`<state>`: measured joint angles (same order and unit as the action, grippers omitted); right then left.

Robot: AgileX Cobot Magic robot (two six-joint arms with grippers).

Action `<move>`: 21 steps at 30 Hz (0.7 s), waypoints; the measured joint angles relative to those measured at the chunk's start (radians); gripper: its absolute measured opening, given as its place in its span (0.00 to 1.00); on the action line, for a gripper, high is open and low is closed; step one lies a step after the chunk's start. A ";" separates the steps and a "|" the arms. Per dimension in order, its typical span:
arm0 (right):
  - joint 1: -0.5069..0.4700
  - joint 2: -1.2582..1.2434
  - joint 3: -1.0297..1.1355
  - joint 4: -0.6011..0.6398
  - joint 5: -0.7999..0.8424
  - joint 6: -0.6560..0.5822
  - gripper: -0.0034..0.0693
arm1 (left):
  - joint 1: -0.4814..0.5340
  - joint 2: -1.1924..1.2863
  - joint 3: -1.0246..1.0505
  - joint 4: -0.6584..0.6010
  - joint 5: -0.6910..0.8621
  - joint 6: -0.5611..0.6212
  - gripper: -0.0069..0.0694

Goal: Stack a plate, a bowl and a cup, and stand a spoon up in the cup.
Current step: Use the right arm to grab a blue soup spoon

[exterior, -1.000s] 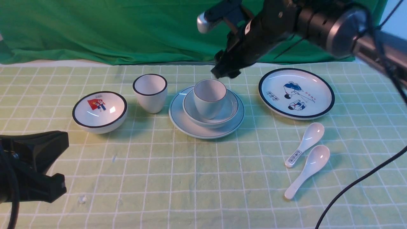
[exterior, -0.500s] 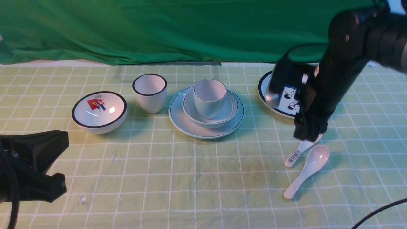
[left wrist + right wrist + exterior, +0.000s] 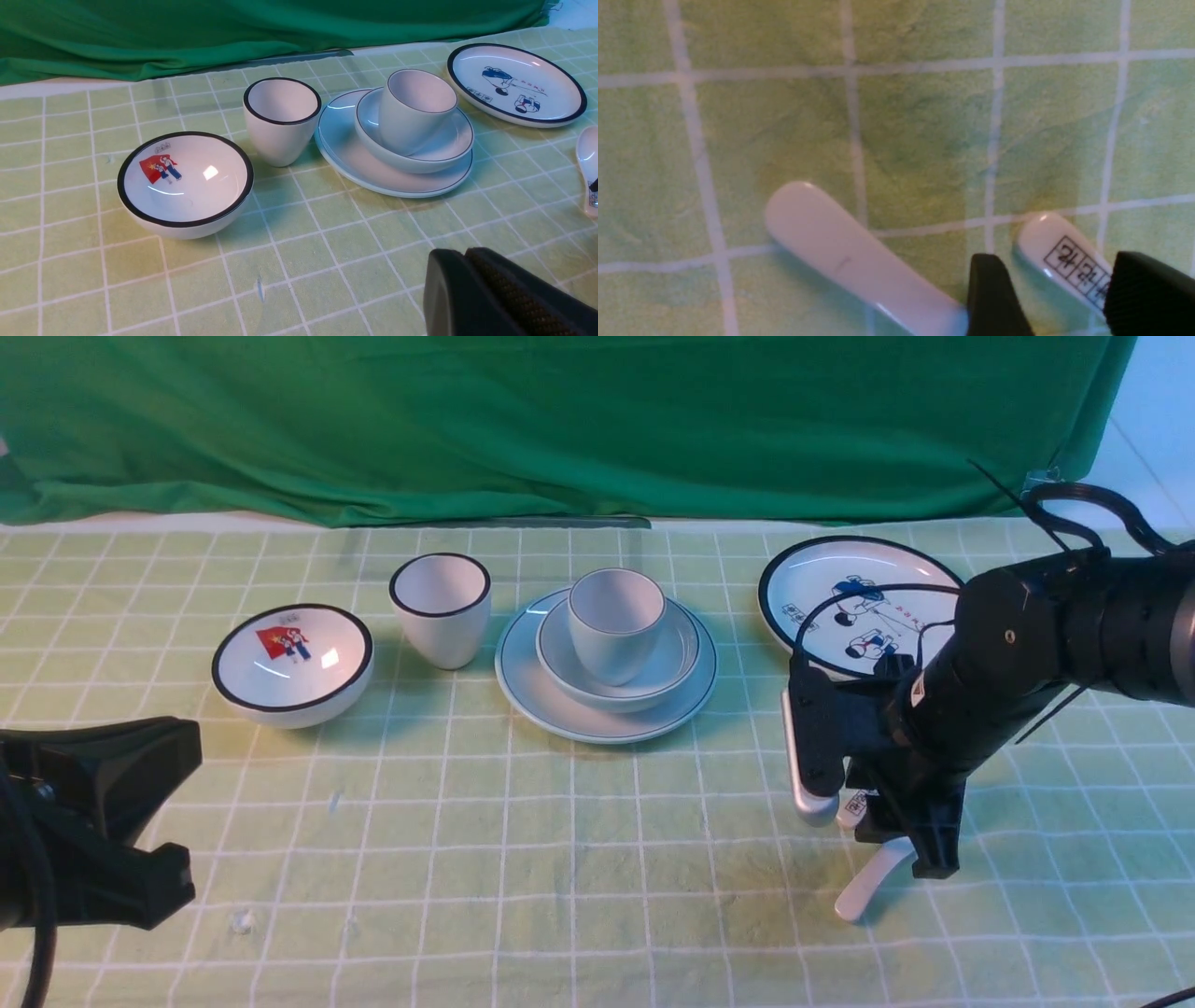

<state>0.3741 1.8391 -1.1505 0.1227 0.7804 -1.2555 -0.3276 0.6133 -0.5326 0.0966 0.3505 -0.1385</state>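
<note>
Pale thin-rimmed round plate (image 3: 532,695), bowl (image 3: 672,663) and cup (image 3: 616,625) stand stacked. The unplaced printed-handled white ceramic spoon (image 3: 840,247) lies beside the right gripper (image 3: 1059,280), whose open jaws seemingly straddle the plain spoon (image 3: 1064,249).

The handle of the plain spoon (image 3: 1048,240) lies between the spread fingers (image 3: 994,298) of my right claw (image 3: 1057,261). The printed spoon (image 3: 840,252) lies just beside, outside one finger, so room there is narrow. The near middle of the counter (image 3: 560,859) is bare.

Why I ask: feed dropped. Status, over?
Left pincer shut. Right pincer open, straddling handle of plain spoon. Printed spoon lies alongside, outside the jaws.
</note>
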 joint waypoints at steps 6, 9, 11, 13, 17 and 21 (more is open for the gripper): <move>0.007 -0.056 0.004 0.000 0.039 0.049 0.56 | 0.000 0.000 0.004 0.014 -0.003 0.000 0.11; 0.008 -0.088 0.004 0.000 0.021 0.114 0.56 | 0.000 0.000 0.009 0.015 -0.005 0.000 0.11; 0.006 -0.102 0.004 0.000 0.014 0.151 0.60 | 0.000 0.000 0.009 0.016 -0.005 0.000 0.11; 0.004 -0.102 0.009 0.000 0.007 0.164 0.65 | 0.000 0.000 0.009 0.016 -0.006 0.000 0.11; 0.001 -0.102 0.031 0.000 0.001 0.189 0.74 | 0.000 0.000 0.009 0.016 -0.006 0.000 0.11; 0.001 -0.102 0.072 0.000 0.000 0.153 0.78 | 0.000 0.000 0.009 0.016 -0.006 0.000 0.11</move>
<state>0.3749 1.7370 -1.0787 0.1226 0.7807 -1.1024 -0.3276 0.6133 -0.5231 0.1127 0.3448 -0.1385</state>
